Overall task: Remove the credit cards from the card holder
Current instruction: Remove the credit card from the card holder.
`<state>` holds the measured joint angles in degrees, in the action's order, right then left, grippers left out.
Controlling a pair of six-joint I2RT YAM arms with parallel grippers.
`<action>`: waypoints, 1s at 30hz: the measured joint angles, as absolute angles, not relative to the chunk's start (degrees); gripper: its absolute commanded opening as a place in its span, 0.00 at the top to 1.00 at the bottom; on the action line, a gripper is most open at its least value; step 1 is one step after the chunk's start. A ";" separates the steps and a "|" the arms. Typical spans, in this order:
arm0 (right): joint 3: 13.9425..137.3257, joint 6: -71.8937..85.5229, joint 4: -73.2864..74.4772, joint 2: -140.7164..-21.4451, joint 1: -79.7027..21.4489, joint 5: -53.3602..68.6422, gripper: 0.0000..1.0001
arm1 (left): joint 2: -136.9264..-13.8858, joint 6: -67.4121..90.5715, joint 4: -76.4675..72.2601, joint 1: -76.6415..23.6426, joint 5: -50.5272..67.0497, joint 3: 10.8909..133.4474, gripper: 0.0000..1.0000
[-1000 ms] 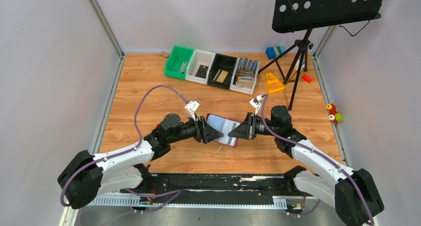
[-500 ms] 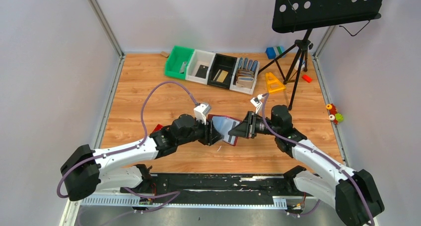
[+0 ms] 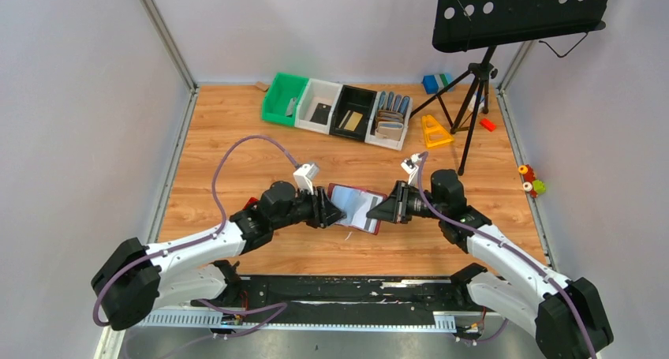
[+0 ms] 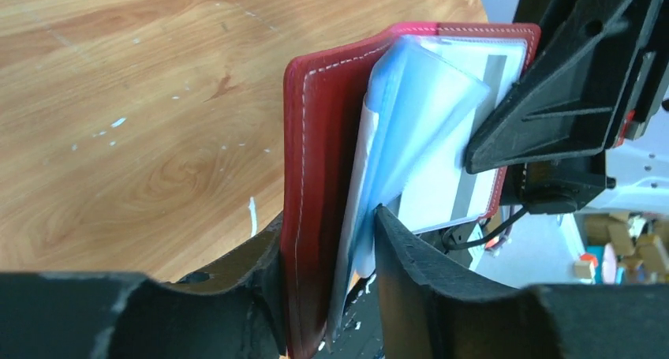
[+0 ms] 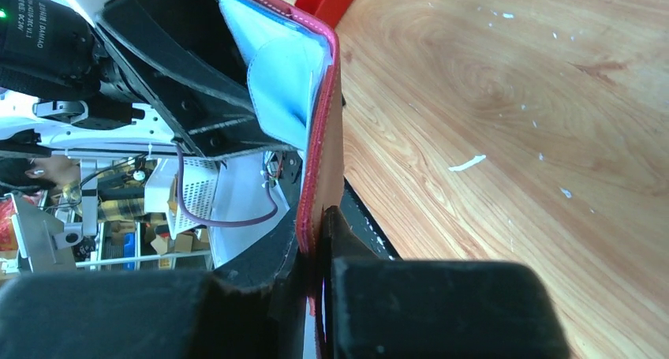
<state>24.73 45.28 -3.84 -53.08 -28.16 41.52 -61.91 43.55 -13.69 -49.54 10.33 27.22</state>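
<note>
The card holder (image 3: 355, 207), red leather with pale blue clear sleeves, is held open above the table between both grippers. My left gripper (image 3: 331, 211) is part open around its left cover (image 4: 315, 154) and some sleeves (image 4: 418, 114). My right gripper (image 3: 380, 211) is shut on the edge of the right cover (image 5: 323, 138). A pale card with a grey stripe (image 4: 465, 138) shows in the right-hand pocket. Of the credit cards, a black one (image 3: 321, 111) and a gold-tan one (image 3: 353, 121) lie in bins at the back.
A row of bins stands at the back: green (image 3: 284, 87), white (image 3: 312, 102), black (image 3: 355, 99), and one with upright wallets (image 3: 388, 116). A music stand tripod (image 3: 473, 99) and a yellow piece (image 3: 434, 130) stand at the back right. A flat red piece (image 3: 251, 203) lies by the left arm.
My left arm pushed right half a second ago, folding the holder narrower, then drew back left. The holder is spread wider again. Only the right gripper kept its hold.
</note>
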 measured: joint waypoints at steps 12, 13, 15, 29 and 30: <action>24.73 44.64 -1.28 -54.78 -28.05 40.97 1.00 | -50.68 50.83 -15.57 -39.55 7.86 15.11 0.33; 24.73 44.64 -1.28 -55.07 -28.05 40.99 1.00 | -50.39 50.52 -15.55 -39.57 7.86 15.11 0.33; 24.73 44.62 -1.28 -55.57 -28.05 40.99 1.00 | -49.84 49.54 -15.68 -39.57 8.51 15.18 0.32; 22.90 46.13 -9.30 -57.28 -28.05 44.99 1.00 | -61.54 48.90 -27.49 -45.67 23.09 21.47 0.57; 22.61 46.41 -10.28 -57.28 -28.05 45.56 1.00 | -62.28 49.67 -28.38 -45.67 23.97 21.45 0.57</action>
